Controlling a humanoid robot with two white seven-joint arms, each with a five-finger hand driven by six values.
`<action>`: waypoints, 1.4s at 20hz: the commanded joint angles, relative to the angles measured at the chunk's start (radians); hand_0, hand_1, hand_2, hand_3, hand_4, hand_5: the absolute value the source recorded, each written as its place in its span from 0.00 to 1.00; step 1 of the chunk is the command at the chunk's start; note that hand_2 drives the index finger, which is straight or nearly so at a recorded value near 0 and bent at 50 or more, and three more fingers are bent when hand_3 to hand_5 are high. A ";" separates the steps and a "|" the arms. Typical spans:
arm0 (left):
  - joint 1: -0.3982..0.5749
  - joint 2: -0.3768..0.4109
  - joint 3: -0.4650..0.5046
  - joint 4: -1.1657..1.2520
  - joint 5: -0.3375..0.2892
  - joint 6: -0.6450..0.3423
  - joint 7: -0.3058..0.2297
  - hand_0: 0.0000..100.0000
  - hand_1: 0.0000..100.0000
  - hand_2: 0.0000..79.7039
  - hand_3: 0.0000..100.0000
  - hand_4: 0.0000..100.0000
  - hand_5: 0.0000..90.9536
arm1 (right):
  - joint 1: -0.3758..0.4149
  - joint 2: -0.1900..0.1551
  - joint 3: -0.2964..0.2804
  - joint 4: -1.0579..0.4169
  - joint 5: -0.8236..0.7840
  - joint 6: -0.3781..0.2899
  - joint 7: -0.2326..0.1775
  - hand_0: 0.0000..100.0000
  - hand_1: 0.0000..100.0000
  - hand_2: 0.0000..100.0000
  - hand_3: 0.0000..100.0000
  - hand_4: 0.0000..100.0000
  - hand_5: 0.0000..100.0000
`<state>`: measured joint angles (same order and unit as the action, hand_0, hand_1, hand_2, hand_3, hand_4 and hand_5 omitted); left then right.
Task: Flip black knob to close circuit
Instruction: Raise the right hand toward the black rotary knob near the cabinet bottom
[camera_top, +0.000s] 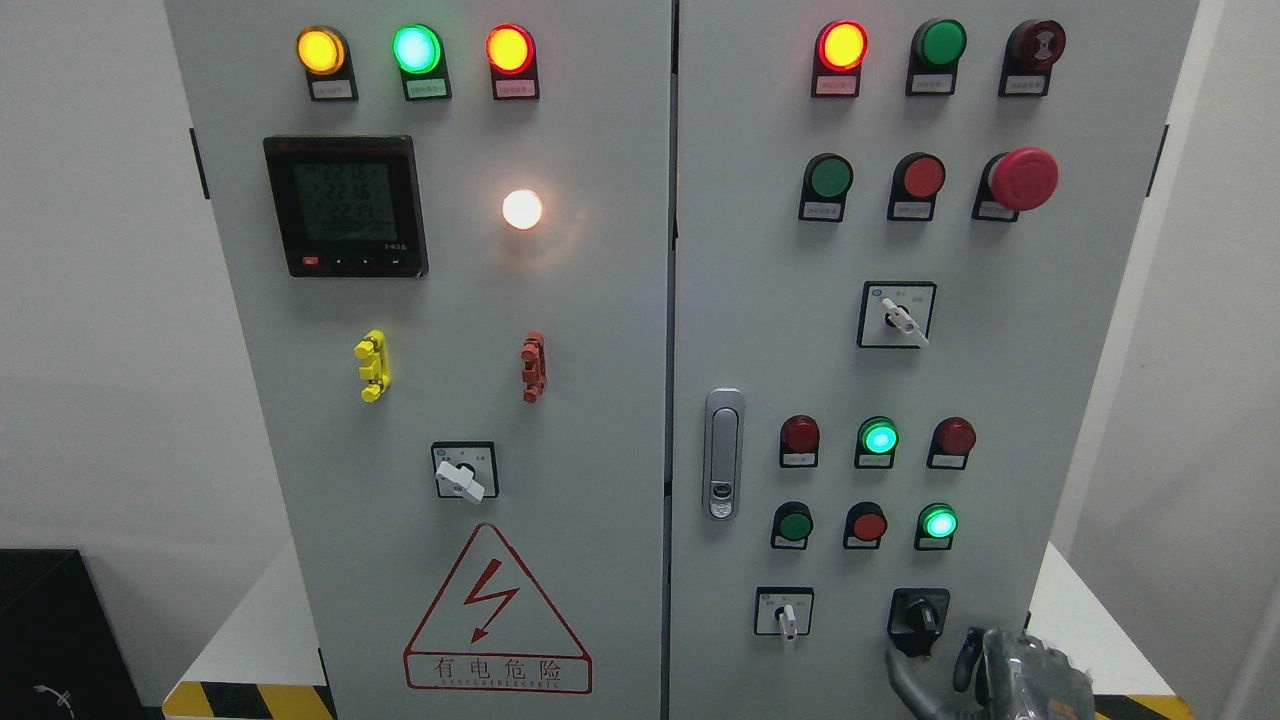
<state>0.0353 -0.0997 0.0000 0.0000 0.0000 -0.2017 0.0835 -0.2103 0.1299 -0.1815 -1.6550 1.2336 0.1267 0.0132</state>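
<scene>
The black knob (918, 616) sits low on the right door of the grey electrical cabinet (620, 330), in a square black surround, its handle pointing down and slightly right. My right hand (985, 670) rises from the bottom edge just right of and below the knob. Its grey fingers (905, 672) are spread and curved, with one reaching up to just beneath the knob, and they hold nothing. The left arm does not show.
White rotary switches (788, 618) (902, 320) (462, 480), pushbuttons, lit indicator lamps and a red emergency stop (1022, 178) cover the doors. A door latch (722, 455) stands mid-panel. Yellow-black hazard tape (250, 700) marks the base; a black box (50, 640) sits lower left.
</scene>
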 joint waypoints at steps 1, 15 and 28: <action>0.000 0.000 -0.021 0.021 -0.022 -0.001 0.001 0.00 0.00 0.00 0.00 0.00 0.00 | -0.015 0.002 -0.007 0.024 0.006 0.001 0.001 0.00 0.20 0.77 0.96 0.75 0.76; 0.000 0.000 -0.021 0.021 -0.022 -0.001 0.001 0.00 0.00 0.00 0.00 0.00 0.00 | -0.032 -0.003 -0.025 0.031 0.012 0.016 0.002 0.00 0.21 0.78 0.96 0.75 0.76; 0.000 0.000 -0.021 0.021 -0.022 -0.001 0.001 0.00 0.00 0.00 0.00 0.00 0.00 | -0.035 -0.009 -0.049 0.026 0.006 0.017 0.004 0.00 0.23 0.77 0.96 0.75 0.76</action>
<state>0.0353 -0.0997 0.0000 0.0000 0.0000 -0.2018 0.0835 -0.2432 0.1251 -0.2109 -1.6287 1.2426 0.1426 0.0166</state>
